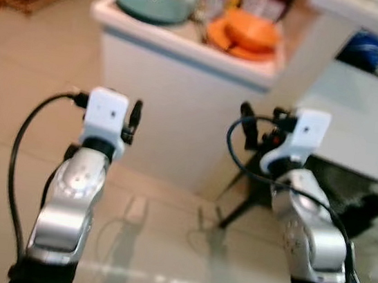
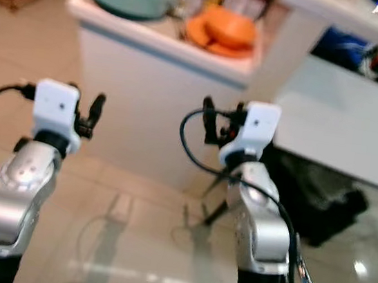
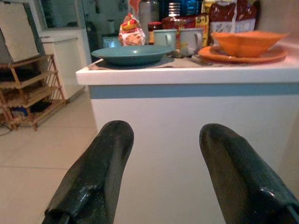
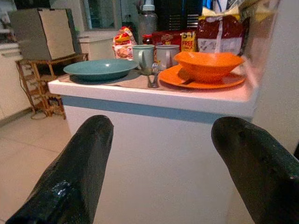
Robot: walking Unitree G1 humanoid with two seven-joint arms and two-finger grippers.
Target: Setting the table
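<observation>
The white desk (image 1: 187, 47) stands ahead of both grippers with its top a little below them, its front panel facing the robot across a stretch of tiled floor (image 1: 14, 90). Neither gripper reaches it yet, so the step in hand looks like the approach, and doing it well probably means closing in squarely and keeping both arms above the level of the top before reaching.

On the desk, beyond the left gripper (image 3: 161, 154), lies the teal plate (image 3: 132, 54), broad and shallow, near the front edge. Beyond the right gripper (image 4: 161, 154) sits the orange bowl (image 4: 209, 65) on an orange plate (image 4: 224, 81); a pinch on the plate's rim would likely carry both, but the bowl could slide, so keep it level.

Between these, farther back, stand two pale mugs (image 4: 155, 57), with a fork (image 4: 153, 74) lying in front of them. Packets and bottles (image 4: 219, 32) crowd the rear, so the reach should stay low and short to avoid knocking them.

Both grippers are spread wide and empty, fingers (image 4: 74, 172) pointed at the desk front. That width suits a plate rim; narrow it only once an edge sits between the fingers.
</observation>
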